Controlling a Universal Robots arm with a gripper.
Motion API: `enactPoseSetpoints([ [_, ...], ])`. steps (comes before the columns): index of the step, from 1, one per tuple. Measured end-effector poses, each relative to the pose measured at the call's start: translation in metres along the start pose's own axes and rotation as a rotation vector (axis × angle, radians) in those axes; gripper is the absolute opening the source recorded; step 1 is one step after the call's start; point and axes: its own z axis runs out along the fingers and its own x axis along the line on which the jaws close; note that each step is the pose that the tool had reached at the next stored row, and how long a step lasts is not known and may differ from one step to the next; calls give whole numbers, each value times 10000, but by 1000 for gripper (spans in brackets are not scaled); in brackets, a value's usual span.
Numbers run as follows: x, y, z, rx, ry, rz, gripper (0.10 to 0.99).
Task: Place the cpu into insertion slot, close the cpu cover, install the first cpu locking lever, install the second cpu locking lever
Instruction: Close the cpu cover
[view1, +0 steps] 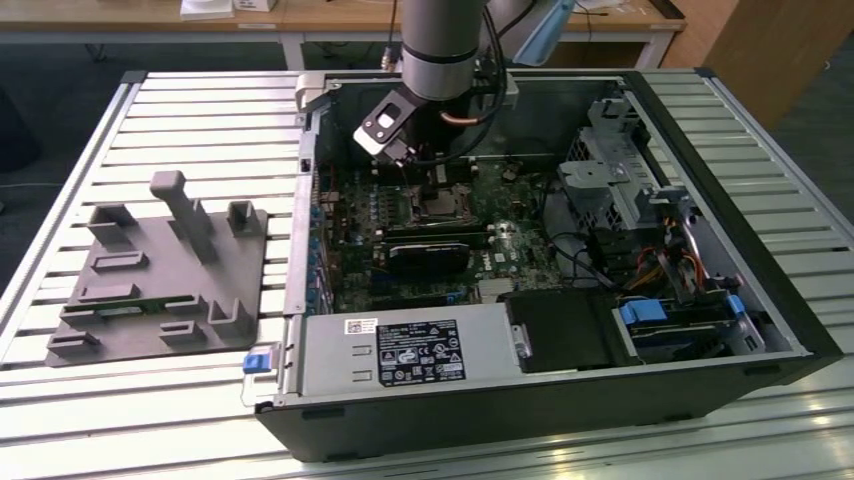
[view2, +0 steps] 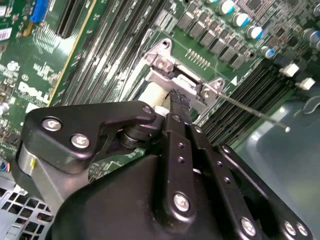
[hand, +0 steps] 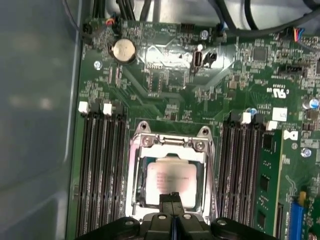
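In the first wrist view the cpu (hand: 170, 177) lies flat in the insertion slot (hand: 134, 170), its pale metal face showing through the window of the cpu cover (hand: 170, 143), which looks lowered around it. My gripper (hand: 172, 199) is shut, its joined black tips hovering over the cpu's edge with nothing between them. The second wrist view shows the same tips (view2: 180, 100) just in front of the silvery socket frame (view2: 165, 65). A thin locking lever (view2: 255, 112) sticks out from the socket, unlatched. In the exterior view my gripper (view1: 416, 160) hangs just above the slot (view1: 435, 207).
Black memory slots (hand: 100, 165) flank the socket on both sides, with a green memory stick (hand: 267, 175) beside them. Inside the open case sit the power supply (view1: 400, 355) and a drive cage (view1: 607, 180). A grey fixture (view1: 160, 270) stands on the slatted table at the exterior view's left.
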Motion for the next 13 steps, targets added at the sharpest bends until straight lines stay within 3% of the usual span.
enactPoseSetpoints([
  [13, 0, -29, 87, 0, 4, -1, 106],
])
